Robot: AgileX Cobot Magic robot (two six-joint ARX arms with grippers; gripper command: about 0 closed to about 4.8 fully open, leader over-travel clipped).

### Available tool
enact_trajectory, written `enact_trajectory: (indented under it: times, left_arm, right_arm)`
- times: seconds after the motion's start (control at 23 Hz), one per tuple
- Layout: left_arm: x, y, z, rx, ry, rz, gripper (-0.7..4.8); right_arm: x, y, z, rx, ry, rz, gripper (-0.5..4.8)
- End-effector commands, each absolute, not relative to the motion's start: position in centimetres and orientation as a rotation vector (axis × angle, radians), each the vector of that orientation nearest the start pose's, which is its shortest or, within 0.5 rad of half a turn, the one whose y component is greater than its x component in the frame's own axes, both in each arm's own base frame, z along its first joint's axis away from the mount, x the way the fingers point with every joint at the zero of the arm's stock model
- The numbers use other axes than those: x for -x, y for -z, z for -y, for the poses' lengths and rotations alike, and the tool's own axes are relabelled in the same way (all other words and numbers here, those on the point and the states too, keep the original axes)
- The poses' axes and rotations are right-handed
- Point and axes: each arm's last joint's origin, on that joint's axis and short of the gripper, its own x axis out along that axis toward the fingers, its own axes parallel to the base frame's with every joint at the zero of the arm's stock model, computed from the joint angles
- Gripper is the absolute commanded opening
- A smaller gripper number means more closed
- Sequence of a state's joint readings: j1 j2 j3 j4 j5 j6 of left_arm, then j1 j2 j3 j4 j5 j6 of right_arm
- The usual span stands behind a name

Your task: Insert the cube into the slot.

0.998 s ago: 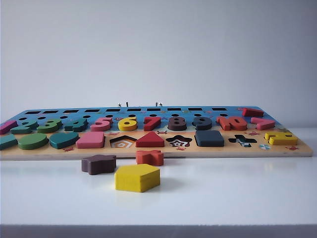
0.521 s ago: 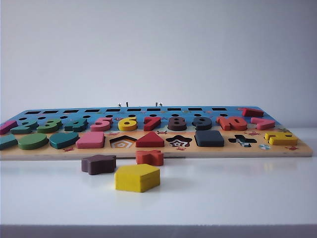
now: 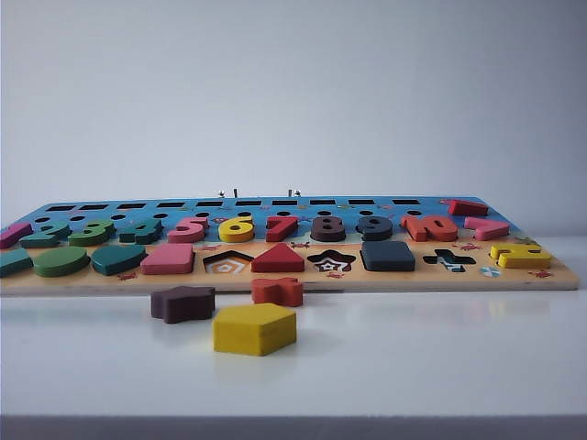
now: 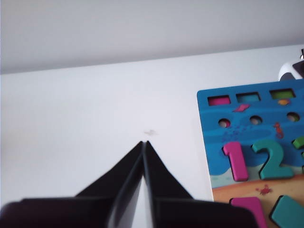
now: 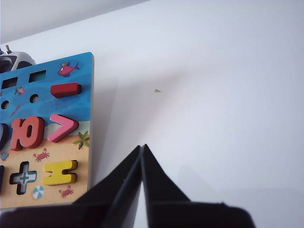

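The dark navy cube (image 3: 387, 256) lies flat in the front row of the wooden puzzle board (image 3: 514, 277), between the star cut-out (image 3: 331, 261) and the cross cut-out (image 3: 448, 260). It fills the square slot, whose bottom is hidden under it. Neither arm shows in the exterior view. In the left wrist view my left gripper (image 4: 144, 142) is shut and empty over bare white table beside the board's end with the numbers 1 and 2. In the right wrist view my right gripper (image 5: 142, 146) is shut and empty over the table beside the board's other end (image 5: 71, 137).
On the table in front of the board lie a yellow pentagon block (image 3: 254, 328), a brown star block (image 3: 182, 302) and an orange-red cross block (image 3: 277, 291). The pentagon cut-out (image 3: 227, 263) stands open. Number and shape blocks fill many of the other places on the board.
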State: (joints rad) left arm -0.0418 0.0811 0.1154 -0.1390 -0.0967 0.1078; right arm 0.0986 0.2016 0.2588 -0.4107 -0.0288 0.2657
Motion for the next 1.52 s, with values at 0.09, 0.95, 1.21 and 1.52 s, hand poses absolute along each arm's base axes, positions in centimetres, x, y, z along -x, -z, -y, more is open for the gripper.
enact_trajectory:
  times: [0.09, 0.95, 1.21, 1.52]
  left_arm:
    - [-9.6, -17.0, 0.0, -0.121, -0.094, -0.102, 0.17]
    - [-9.6, -15.4, 0.0, -0.123, -0.092, -0.124, 0.17]
    - [-9.6, -15.4, 0.0, -0.122, -0.092, -0.123, 0.17]
    - [-9.6, -15.4, 0.0, -0.124, -0.092, -0.123, 0.17]
  right_arm:
    - [-9.3, -19.2, -1.0, -0.254, -0.074, -0.333, -0.04]
    - [-8.7, -16.6, -0.9, -0.22, -0.091, -0.249, -0.06]
    - [-8.9, -15.3, -0.9, -0.219, -0.086, -0.288, -0.06]
    - [-9.0, -15.1, -0.9, -0.219, -0.088, -0.278, -0.06]
